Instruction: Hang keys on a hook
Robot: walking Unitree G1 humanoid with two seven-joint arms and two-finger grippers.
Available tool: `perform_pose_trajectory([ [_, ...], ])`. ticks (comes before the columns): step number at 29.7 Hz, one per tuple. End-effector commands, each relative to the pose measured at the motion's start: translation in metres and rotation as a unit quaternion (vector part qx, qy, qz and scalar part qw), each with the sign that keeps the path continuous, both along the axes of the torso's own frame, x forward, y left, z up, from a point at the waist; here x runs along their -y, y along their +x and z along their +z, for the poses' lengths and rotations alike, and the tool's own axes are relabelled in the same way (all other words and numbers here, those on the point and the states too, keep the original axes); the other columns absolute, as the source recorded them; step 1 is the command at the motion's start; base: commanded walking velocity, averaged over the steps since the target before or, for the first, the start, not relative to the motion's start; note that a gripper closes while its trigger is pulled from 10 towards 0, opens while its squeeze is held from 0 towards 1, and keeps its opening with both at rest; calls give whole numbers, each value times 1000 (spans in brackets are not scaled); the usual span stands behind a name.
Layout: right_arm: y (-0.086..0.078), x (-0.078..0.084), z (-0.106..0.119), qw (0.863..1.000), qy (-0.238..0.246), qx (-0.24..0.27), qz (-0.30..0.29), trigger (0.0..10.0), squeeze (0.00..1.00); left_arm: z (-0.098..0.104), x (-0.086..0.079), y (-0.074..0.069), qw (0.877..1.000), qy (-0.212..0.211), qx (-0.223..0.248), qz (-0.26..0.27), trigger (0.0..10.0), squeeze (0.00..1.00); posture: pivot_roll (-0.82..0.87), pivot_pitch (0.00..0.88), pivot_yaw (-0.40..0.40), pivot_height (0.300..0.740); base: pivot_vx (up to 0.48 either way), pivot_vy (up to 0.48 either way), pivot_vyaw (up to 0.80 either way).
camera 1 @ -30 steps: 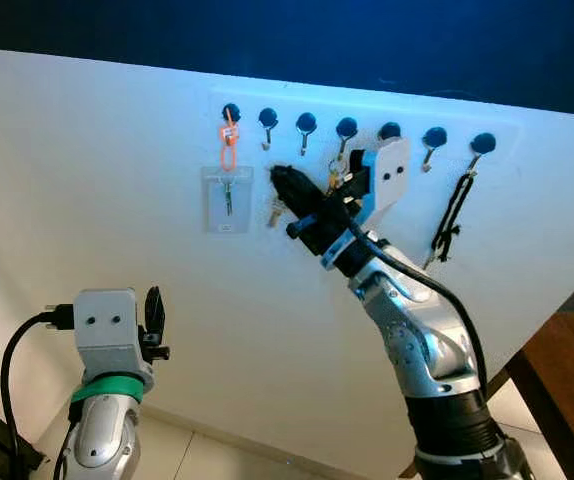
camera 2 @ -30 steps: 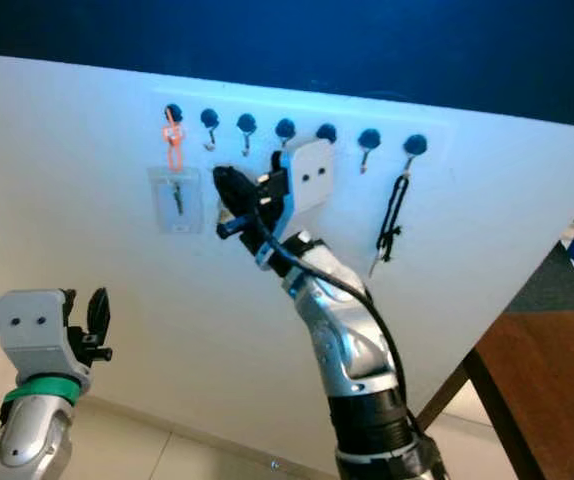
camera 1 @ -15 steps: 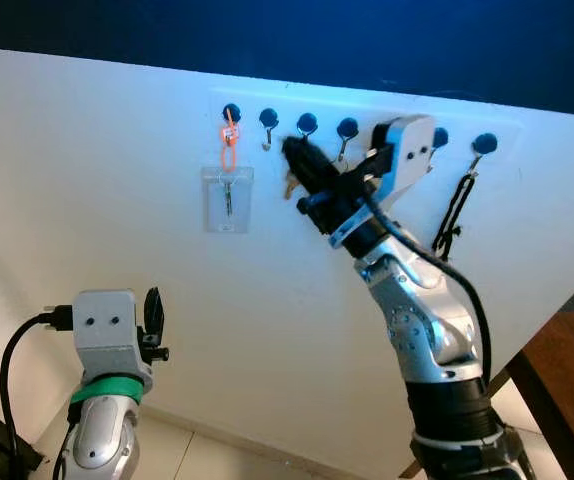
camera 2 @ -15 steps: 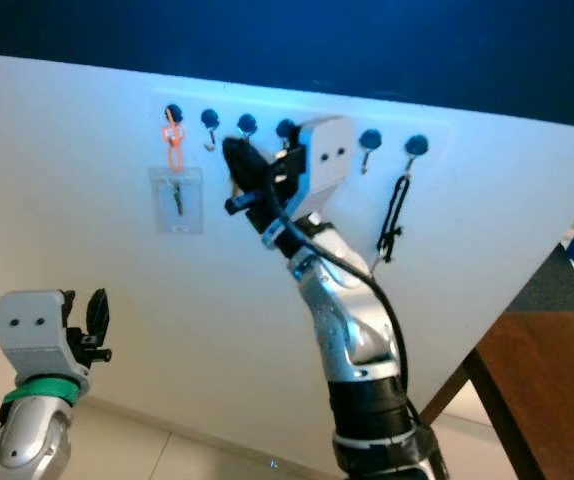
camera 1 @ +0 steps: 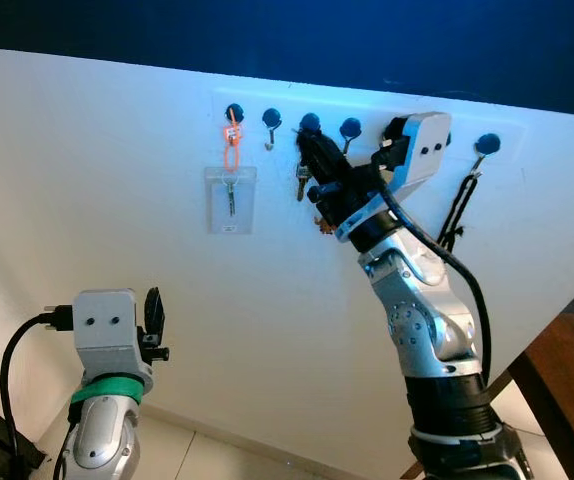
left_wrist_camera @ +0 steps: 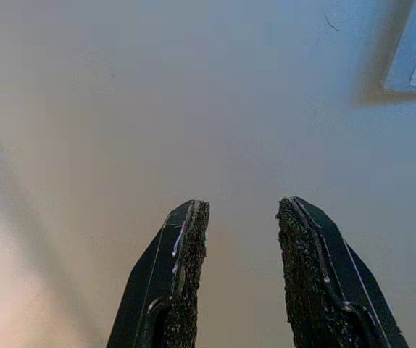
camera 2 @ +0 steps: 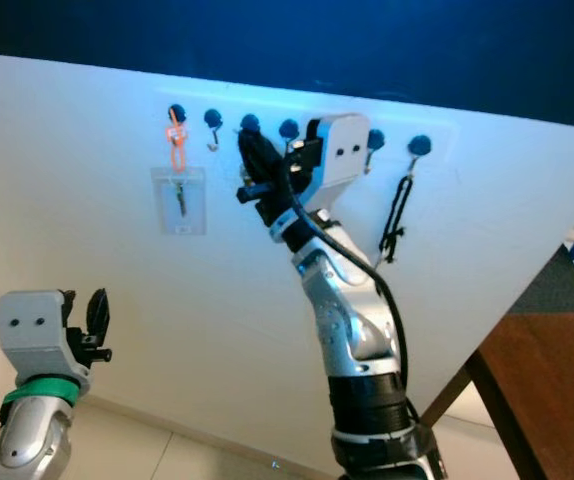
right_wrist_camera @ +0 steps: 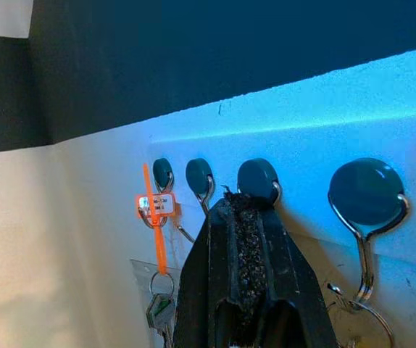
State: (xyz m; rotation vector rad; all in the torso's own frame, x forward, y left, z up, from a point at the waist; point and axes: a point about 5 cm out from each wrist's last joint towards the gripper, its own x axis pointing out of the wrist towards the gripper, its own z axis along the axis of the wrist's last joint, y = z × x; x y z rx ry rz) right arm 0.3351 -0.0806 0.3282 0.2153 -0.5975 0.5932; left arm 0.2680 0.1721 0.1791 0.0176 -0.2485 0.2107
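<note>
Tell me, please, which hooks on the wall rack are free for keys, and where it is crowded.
The second round dark blue hook looks bare. The first carries an orange tag with a clear card holder; the last carries a black cord. The middle is crowded: the right gripper, shut on keys, meets the third hook.

The right arm is raised and extended forward, its right gripper (camera 1: 312, 152) pressed closed. The left gripper (left_wrist_camera: 243, 239) is held low, fingers parted.

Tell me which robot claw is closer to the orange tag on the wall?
The right claw. It is up at the row of hooks, just beside the orange tag. The left claw hangs low, far below the tag.
</note>
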Motion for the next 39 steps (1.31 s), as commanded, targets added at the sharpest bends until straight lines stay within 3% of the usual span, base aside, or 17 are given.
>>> perform_pose_trajectory([
  [1,1,12,-4,999,20,-7,-32,10000,0,0,-1,-2,1000,0,-2,0,10000,0,-184,112,72,740,0,0,0],
  [15,-10,18,-17,998,46,-12,-43,10000,0,0,0,-2,1000,0,-1,-4,10000,0,-185,121,79,740,0,0,0],
  [25,-13,17,-44,997,23,-51,-49,10000,0,0,1,-3,1000,0,-2,-5,10000,0,-183,128,80,740,0,0,0],
  [39,-16,10,-55,997,2,-65,-37,10000,0,0,1,-3,1000,1,-4,-7,10000,0,-180,130,81,740,0,0,0],
])
